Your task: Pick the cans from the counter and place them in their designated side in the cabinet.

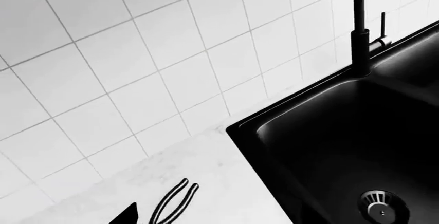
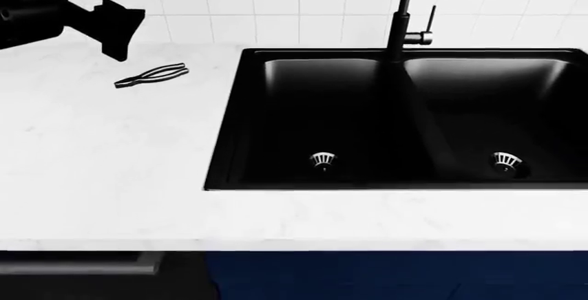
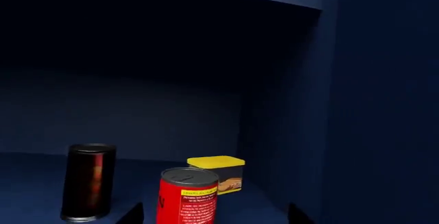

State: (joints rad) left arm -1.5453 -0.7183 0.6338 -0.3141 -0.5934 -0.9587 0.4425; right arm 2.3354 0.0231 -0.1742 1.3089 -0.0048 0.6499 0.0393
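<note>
Low in the right wrist view, a red can (image 3: 188,196) with a yellow label stands upright on a dark blue cabinet (image 3: 357,106) shelf, between the two dark fingertips (image 3: 132,215) of the right gripper (image 3: 216,216) that poke in at the bottom edge. The jaws are wide apart, with clear gaps either side of the can, so nothing is gripped. A taller black can (image 3: 88,182) stands at lower left of that view, apart from the red one, and a small yellow-lidded tin (image 3: 218,173) sits just behind the red can. Both cans look already shelved, so the step in hand seems to be letting go and backing out. Done well, that means drawing the arm straight back, jaws kept wide, so neither finger clips the red can or nudges it into the tin. At upper left of the head view the left gripper (image 2: 115,28) hovers over the white counter (image 2: 101,155) near black tongs (image 2: 151,76), beside the black sink (image 2: 404,118); whether its jaws are open cannot be told.
</note>
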